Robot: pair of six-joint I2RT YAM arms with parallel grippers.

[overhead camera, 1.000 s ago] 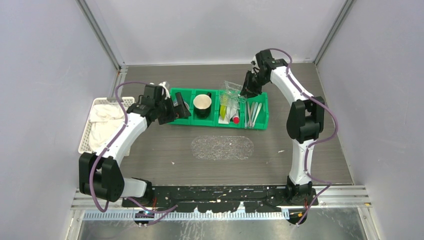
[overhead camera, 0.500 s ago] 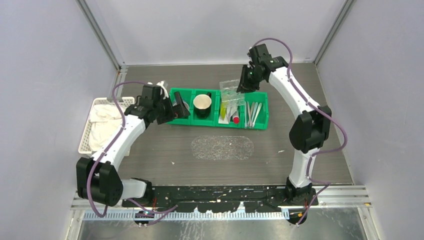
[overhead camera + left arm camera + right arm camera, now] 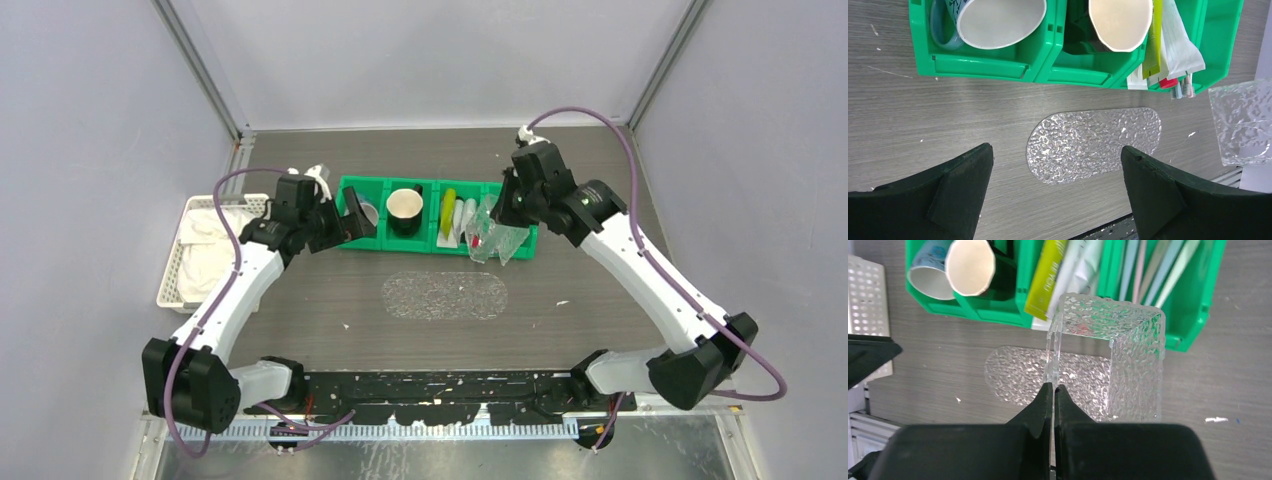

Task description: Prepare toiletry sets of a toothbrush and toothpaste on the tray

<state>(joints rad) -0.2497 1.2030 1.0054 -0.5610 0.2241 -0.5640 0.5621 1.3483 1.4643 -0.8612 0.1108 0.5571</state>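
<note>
At 12 o'clock of the tray [image 3: 445, 296], which lies mid-table, the green bin [image 3: 400, 243] holds a mug [image 3: 404, 206] in each left compartment, a yellow-green pack [image 3: 448, 205] and white tubes [image 3: 461, 215] in the third, toothbrushes [image 3: 1148, 270] in the fourth; at 9 o'clock a white basket [image 3: 175, 275] holds cloth [image 3: 210, 235]. The right gripper [image 3: 1054, 390], jaws pressed together, pinches one wall of a clear textured box [image 3: 1133, 365] at the bin's right front; the left gripper [image 3: 355, 218] hovers spread wide at its left end; grey wood-grain table [image 3: 330, 300], pale walls [image 3: 90, 150].

The tray [image 3: 445, 296] lies on the table [image 3: 330, 290] before the bin [image 3: 400, 243]. The basket [image 3: 172, 280] sits left of the bin. A box [image 3: 497, 238] hangs over its right end.
</note>
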